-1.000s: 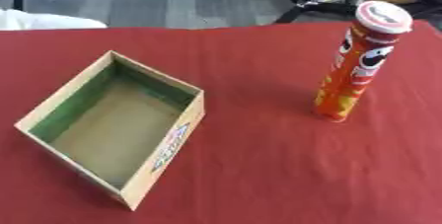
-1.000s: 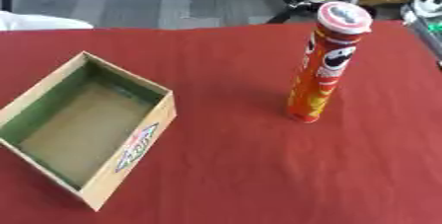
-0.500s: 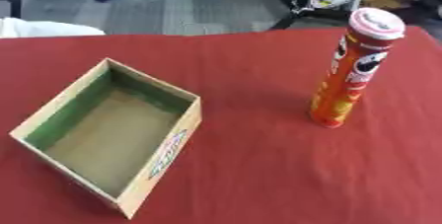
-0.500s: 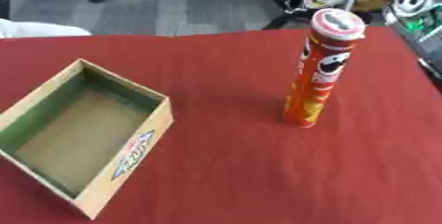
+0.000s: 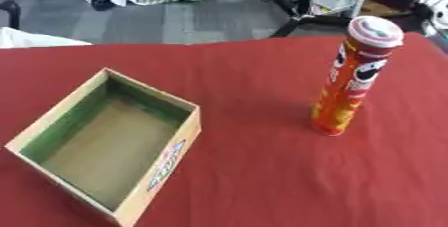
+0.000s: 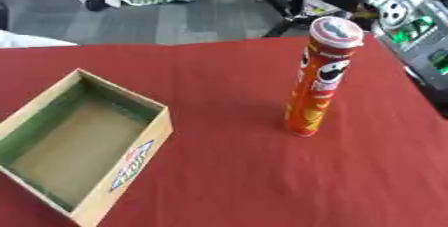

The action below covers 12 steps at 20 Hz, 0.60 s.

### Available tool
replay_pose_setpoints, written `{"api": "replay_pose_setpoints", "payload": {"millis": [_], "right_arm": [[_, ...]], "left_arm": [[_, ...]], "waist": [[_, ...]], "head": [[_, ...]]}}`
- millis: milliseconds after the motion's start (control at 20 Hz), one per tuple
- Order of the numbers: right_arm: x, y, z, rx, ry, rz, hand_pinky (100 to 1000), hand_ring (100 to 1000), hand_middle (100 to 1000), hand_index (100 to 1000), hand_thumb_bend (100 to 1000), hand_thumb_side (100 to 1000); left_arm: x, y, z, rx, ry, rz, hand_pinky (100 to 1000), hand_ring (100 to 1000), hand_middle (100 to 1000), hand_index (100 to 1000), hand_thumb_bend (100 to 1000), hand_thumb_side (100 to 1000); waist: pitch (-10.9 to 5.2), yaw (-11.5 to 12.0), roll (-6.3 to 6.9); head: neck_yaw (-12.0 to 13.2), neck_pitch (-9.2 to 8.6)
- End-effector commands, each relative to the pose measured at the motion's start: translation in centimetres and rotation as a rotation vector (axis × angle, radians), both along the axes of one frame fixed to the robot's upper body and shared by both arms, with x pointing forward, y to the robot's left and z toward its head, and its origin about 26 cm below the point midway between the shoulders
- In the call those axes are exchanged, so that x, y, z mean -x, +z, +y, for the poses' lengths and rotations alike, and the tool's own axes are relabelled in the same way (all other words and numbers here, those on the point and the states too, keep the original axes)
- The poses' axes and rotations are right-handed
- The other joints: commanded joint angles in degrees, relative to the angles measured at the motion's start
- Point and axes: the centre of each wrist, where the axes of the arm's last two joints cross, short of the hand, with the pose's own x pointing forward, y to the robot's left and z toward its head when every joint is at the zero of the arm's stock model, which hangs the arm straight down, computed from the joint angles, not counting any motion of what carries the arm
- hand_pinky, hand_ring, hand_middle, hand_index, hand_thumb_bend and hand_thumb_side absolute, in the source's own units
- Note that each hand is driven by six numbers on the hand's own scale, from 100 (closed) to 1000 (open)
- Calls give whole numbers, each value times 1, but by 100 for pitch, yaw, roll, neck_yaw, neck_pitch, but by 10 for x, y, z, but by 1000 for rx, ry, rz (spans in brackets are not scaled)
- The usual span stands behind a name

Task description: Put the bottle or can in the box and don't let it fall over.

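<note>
The right hand shows at the top right, beyond the can, and it is open; only the left hand is out of view. Against the views of a second ago the whole scene sits a little differently in frame, can and box together, which reads as the head tilting and not as anything being moved; the can (image 5: 354, 78) stands where it stood, upright on the red table (image 5: 262, 181), its lid on, toward the right arm's side. The box (image 5: 109, 138) lies open-topped toward the left arm's side, turned at an angle, well apart from the can, and nothing is in it. So the task looks unstarted: no grasp, no lift. For room, the cloth between can and box is bare, which gives a free lane for carrying the can across. The table's far edge runs well behind the can, with floor, a stand and clutter beyond it, so a push from the near side could send the can that way. The can is tall and narrow and will likely tip easily; the box walls are low beside it, so I judge it must be set down straight.
</note>
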Motion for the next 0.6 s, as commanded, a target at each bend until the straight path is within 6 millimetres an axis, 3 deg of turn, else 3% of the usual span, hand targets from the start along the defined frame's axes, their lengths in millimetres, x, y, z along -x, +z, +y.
{"api": "replay_pose_setpoints", "payload": {"millis": [50, 600], "right_arm": [[0, 9, -8, 12, -25, -16, 909, 1000, 995, 961, 100, 1000], [-3, -2, -22, -9, -73, 18, 912, 1000, 1000, 974, 100, 1000]], "left_arm": [[1, 12, 1, -37, -8, -24, 872, 783, 822, 738, 551, 449], [1, 11, 1, -37, -7, -21, 873, 783, 823, 737, 549, 449]], "waist": [[-121, 4, 6], [-95, -13, 7]], "head": [[-14, -70], [17, -54]]}}
